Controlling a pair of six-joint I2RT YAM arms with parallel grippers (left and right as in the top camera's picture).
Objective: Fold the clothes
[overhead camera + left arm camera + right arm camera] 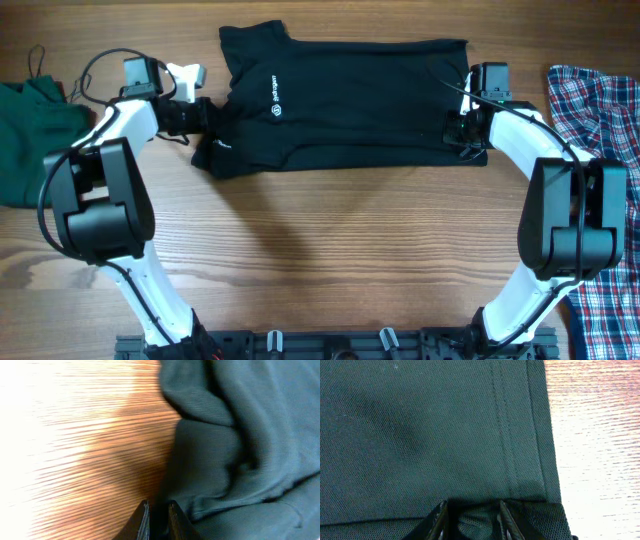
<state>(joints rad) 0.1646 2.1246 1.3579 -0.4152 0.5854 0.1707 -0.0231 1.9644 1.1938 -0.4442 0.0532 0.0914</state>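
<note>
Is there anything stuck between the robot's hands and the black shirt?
No, nothing visible is in the way. The left gripper is moving over the black shirt at its sleeve end, and the right gripper pinches its hem. The green top and plaid shirt lie off to the sides.

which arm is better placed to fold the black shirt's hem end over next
Right. The right gripper sits on the black shirt's stitched hem with cloth bunched between the fingers; the left gripper is at the opposite, sleeve end.
</note>
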